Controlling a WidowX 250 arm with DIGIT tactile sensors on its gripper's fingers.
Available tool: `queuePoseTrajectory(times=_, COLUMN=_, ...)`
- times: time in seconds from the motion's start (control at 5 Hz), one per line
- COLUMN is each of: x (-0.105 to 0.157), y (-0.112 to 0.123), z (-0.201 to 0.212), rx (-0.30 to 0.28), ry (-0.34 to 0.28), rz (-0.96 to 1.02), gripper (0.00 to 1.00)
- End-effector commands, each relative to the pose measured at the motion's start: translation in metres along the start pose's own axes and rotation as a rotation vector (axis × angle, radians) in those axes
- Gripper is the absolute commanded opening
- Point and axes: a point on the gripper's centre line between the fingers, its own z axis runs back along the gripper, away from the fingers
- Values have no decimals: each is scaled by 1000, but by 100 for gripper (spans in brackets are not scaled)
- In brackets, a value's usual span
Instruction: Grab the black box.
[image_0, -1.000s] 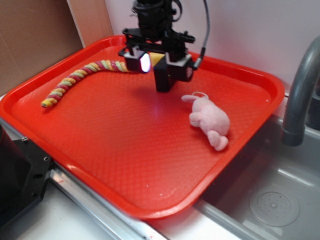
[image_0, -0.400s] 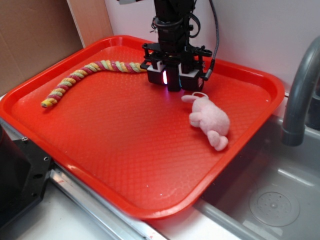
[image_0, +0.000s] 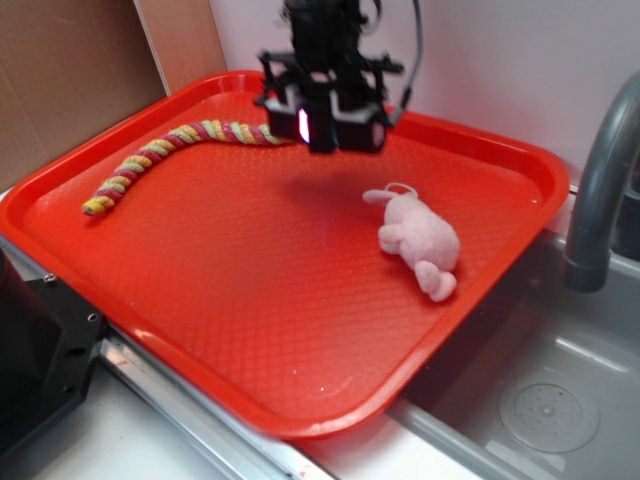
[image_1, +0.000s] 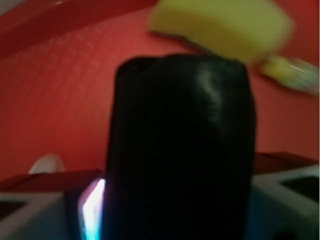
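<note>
The black box (image_0: 322, 128) is a small matte black block clamped between my gripper's (image_0: 322, 142) two fingers, held a little above the back of the red tray (image_0: 250, 300). In the wrist view the box (image_1: 180, 150) fills the middle, with my gripper (image_1: 180, 220) shut on both its sides and a glowing pad on the left. The yellow sponge (image_1: 220, 25) lies on the tray beyond the box; in the exterior view it is hidden behind the gripper.
A twisted yellow-pink rope toy (image_0: 160, 150) lies at the tray's back left. A pink plush (image_0: 420, 240) lies at the right. A grey faucet (image_0: 600, 180) and sink (image_0: 540, 400) stand right of the tray. Cardboard (image_0: 70, 80) stands at the left.
The gripper, with the black box in it, dipped right and down toward the plush, then rose and moved back left. Plush and rope have not moved.
</note>
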Motion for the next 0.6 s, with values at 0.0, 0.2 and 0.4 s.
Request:
queuePoseTrajectory(times=0.0, x=-76, y=12, z=107, rx=-96, ry=-149, rz=-301, gripper=0)
queuePoseTrajectory(times=0.2, x=-100, y=32, z=122, rx=-11, ry=-262, rz=-298, gripper=0)
queuePoseTrajectory(times=0.4, x=-89, y=38, z=136, rx=-36, ry=-253, rz=-308, gripper=0)
